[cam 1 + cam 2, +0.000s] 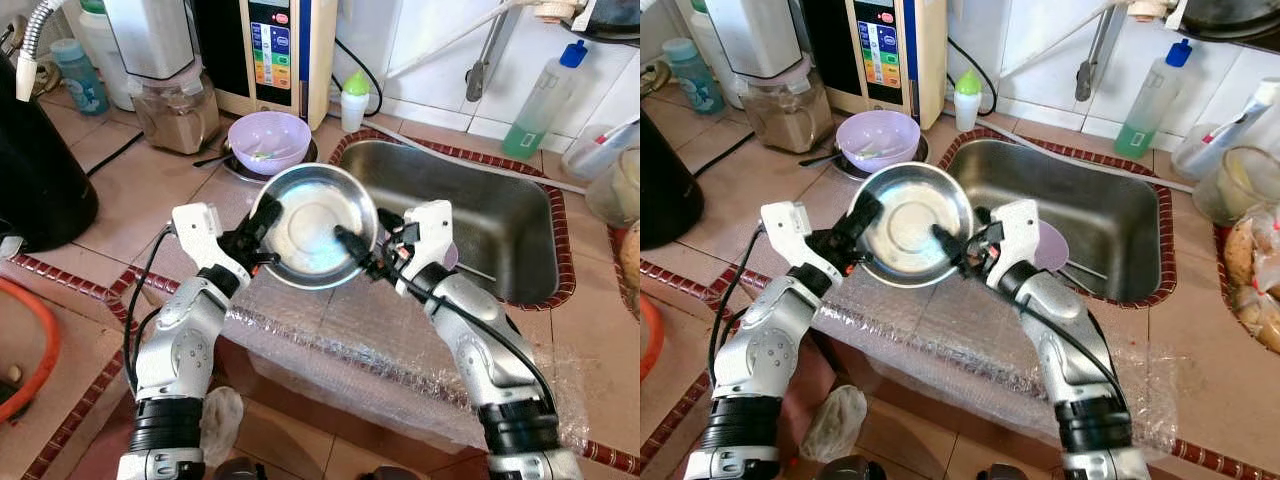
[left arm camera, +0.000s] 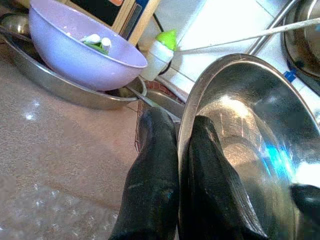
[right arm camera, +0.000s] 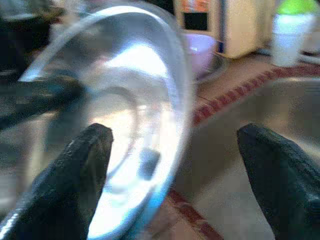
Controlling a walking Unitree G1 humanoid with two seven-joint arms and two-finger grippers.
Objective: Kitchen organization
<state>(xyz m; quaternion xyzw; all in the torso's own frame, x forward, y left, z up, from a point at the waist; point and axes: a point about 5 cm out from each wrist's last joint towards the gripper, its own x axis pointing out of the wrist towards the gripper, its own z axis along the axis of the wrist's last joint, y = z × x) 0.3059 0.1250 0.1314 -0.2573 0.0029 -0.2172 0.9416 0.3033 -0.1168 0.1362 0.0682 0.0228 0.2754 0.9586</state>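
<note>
The steel bowl (image 1: pixel 315 225) is held up above the front edge of the tiled surface (image 1: pixel 130 205), tilted so its hollow faces the head camera, just left of the sink (image 1: pixel 500 215).

Left gripper (image 1: pixel 262 232): at the bowl's left rim. In the left wrist view its two black fingers (image 2: pixel 150 180) lie one on each side of the rim, pressed together on it, so the jaws are clamped on the steel bowl.

Right gripper (image 1: pixel 362 250): at the bowl's right side. In the right wrist view its fingers (image 3: pixel 75 175) stand wide apart; one lies over the inside of the bowl, the other out over the sink side. The jaws are apart and straddle the rim. Whether either finger touches the metal cannot be told; that view is blurred.

Behind the bowl, a lilac bowl (image 1: pixel 269 140) sits in a shallow metal dish (image 2: pixel 60 87) on the surface, with small green and white bits inside. A small white bottle with a green cap (image 1: pixel 354 100) stands near the sink's back corner. A clear bottle of green liquid (image 1: pixel 540 100) stands behind the sink. A blender jar with brown contents (image 1: pixel 177 110) stands at the back left. Bubble wrap (image 1: pixel 330 340) lies over the surface's front edge under both arms.
</note>
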